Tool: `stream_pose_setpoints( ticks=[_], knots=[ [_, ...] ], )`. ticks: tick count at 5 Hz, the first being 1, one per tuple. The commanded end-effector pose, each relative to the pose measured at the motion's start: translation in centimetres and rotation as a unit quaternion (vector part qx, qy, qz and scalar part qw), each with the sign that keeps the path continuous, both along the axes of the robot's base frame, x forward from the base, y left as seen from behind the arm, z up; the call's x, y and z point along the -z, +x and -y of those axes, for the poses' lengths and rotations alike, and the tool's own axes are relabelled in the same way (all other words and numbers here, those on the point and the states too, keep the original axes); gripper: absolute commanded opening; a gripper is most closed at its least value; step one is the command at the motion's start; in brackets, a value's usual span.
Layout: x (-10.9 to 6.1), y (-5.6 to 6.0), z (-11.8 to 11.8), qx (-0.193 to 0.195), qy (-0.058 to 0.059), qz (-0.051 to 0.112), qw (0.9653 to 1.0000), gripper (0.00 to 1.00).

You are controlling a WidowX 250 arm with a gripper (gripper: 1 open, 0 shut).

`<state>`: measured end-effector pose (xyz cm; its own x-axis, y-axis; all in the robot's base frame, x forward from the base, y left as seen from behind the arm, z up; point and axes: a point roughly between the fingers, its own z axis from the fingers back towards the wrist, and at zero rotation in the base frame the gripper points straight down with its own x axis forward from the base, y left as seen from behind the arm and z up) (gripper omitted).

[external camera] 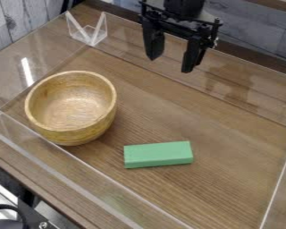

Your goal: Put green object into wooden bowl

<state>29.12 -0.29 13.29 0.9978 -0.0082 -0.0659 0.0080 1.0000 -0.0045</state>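
A flat green object (157,155), brick-shaped, lies on the wooden table near the front, to the right of the bowl. The wooden bowl (71,107) is round, light tan and hollow, and stands at the left with nothing inside it. My gripper (172,52) hangs at the top of the view, well behind the green object and to the right of the bowl. It points down with its black fingers (149,43) spread open and nothing between them.
Low clear plastic walls (146,207) ring the table on all sides. A clear plastic stand (88,30) sits at the back left corner. Bare wood lies between the bowl, the block and the gripper.
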Motion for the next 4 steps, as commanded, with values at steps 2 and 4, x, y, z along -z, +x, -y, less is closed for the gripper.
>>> stream_pose_setpoints(
  ticks=[2, 4],
  knots=[
    [2.2, -3.6, -1.7, 0.155, -0.009, -0.014, 0.9877, 1.00],
    [3.4, -6.6, -1.6, 0.284, 0.007, 0.020, 0.9587, 1.00]
  ],
)
